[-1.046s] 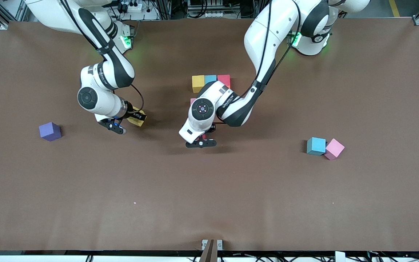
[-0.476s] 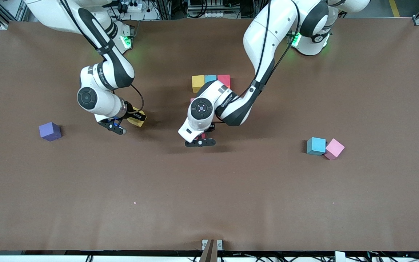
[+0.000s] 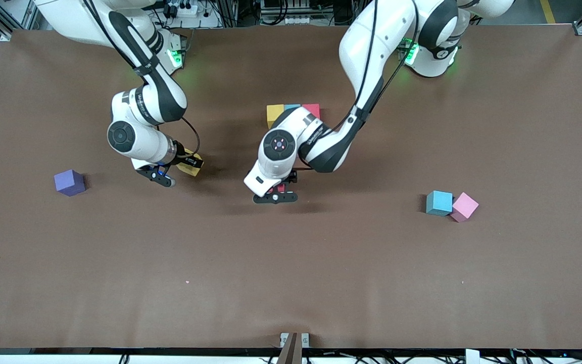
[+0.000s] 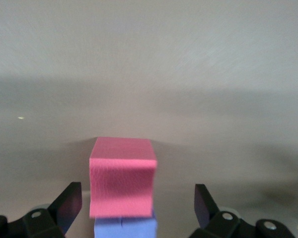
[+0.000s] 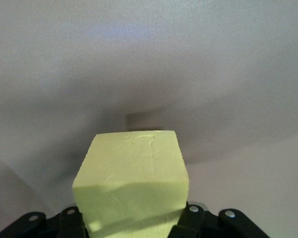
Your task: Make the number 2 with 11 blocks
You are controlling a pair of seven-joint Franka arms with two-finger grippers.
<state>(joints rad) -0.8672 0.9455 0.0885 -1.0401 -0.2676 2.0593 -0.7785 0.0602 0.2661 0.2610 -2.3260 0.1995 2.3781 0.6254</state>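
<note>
Left wrist view: left gripper [image 4: 134, 208] standing wide open around red block [image 4: 122, 176], fingers apart from it, block resting against purple one [image 4: 125, 228]. Right gripper [image 3: 172, 169] clamping yellow block [image 5: 131, 181], left-center of frame, waiting. Left arm hiding most of number 2 [image 3: 292, 112]. Loose purple block [image 3: 69, 182], blue-pink pair [image 3: 450, 204] lying apart. Since earlier frame, left jaws releasing.

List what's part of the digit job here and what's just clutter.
Job:
- started digit
- pinkish-red cube between the open left gripper fingers
- yellow cube, gripped by the right gripper
- loose purple cube, blue cube, pink cube

Lying about:
- metal bracket at the table's near edge
- power strip off the table
</note>
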